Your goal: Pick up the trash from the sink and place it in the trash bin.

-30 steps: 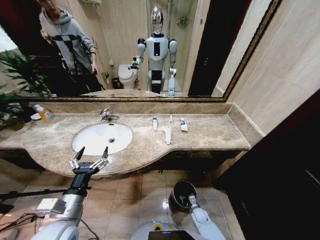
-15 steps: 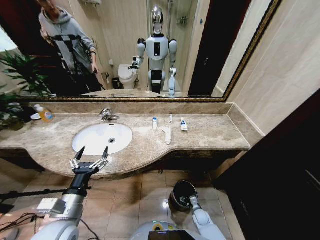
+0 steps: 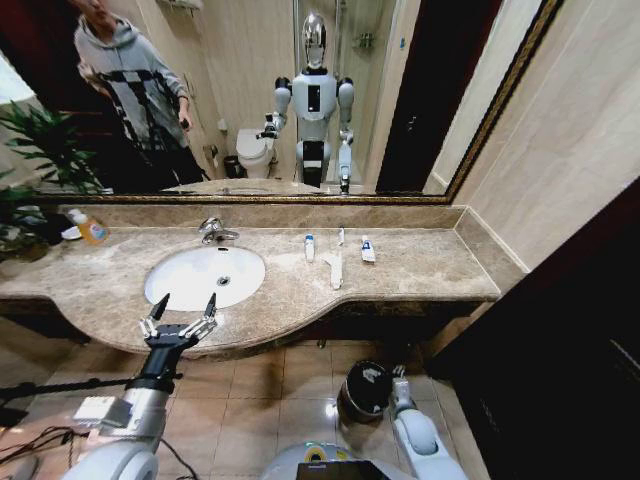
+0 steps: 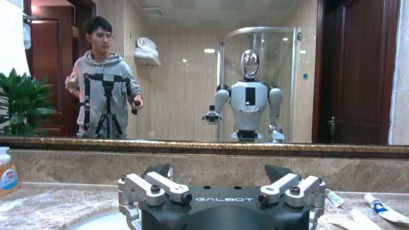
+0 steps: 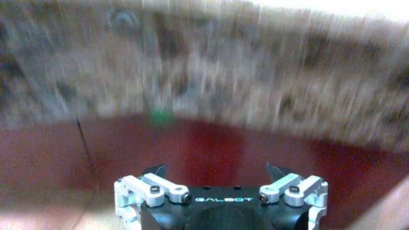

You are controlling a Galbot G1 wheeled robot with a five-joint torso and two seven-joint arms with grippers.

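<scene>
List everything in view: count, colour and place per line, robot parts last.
Sink: one, white oval basin, set in the counter's left half.
Faucet: one, chrome, behind the sink.
Counter: one, beige-brown marble, under the mirror.
Soap bottle: one, orange-yellow, far left of the counter.
Tubes: two, white with blue marks, on the counter right of the sink; the second lies further right.
Flat packet: one, white, between the tubes.
Trash bin: one, dark, shiny rim, on the floor below the counter.
Plant: one, green, far left.
Left gripper: open, at the counter's front edge before the sink.
Right gripper: open, low beside the trash bin.
</scene>
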